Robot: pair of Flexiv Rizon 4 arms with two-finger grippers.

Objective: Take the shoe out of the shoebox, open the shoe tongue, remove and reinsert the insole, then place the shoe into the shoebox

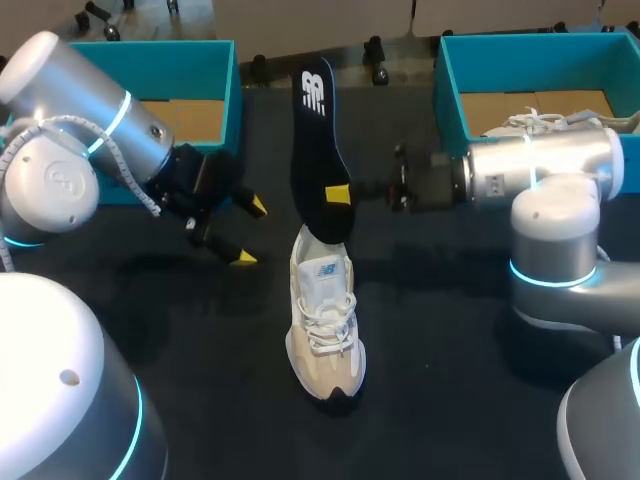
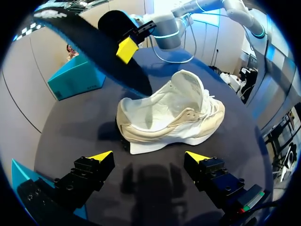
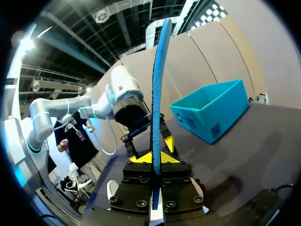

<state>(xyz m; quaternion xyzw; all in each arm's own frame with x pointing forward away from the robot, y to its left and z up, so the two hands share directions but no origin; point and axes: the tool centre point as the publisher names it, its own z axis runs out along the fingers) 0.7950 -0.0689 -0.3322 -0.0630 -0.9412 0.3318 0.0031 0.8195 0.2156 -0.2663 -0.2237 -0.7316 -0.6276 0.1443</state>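
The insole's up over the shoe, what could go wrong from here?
The shoe sits unheld, with the left hand open beside it, so pushing the insole in could shove it. The right hand pinches the insole near one end, so it could twist or slip.

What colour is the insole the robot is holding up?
The insole is black, with a white mark at one end; the head view shows it best.

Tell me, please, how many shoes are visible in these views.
2. The beige shoe stands on the table, with the insole held above it; the white shoe lies in the right shoebox, partly hidden by the right arm. More could be hidden there.
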